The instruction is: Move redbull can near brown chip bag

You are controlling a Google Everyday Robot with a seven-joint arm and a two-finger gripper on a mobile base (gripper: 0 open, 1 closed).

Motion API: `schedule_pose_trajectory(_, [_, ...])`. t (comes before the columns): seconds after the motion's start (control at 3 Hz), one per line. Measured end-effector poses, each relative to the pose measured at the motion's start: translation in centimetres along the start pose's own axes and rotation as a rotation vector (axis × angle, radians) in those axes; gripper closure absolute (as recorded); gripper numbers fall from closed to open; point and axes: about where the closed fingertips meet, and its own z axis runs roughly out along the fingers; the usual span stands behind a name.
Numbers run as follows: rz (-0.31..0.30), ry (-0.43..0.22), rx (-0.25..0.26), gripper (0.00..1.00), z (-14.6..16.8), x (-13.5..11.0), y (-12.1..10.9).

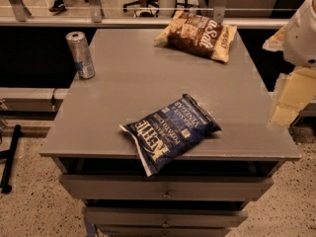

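Observation:
The redbull can (80, 55) stands upright at the far left edge of the grey table (128, 98). The brown chip bag (197, 35) lies flat at the table's far right corner, well apart from the can. My gripper (286, 101) hangs beyond the table's right edge, below the white arm housing (302, 33). It is far from the can and holds nothing that I can see.
A dark blue Kettle chip bag (170, 132) lies near the table's front edge, one corner hanging over it. Drawers (165, 187) sit under the tabletop. A rail and glass partition (123, 19) run behind the table. A black stand (9, 157) is on the floor at left.

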Motion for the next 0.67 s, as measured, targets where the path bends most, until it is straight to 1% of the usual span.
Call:
schedule_pose_trajectory(0.33, [0.000,0.000,0.000,0.00,0.0,0.0,0.0])
schedule_pose_trajectory(0.67, [-0.012,-0.048,-0.010,0.00,0.7,-1.4,-0.5])
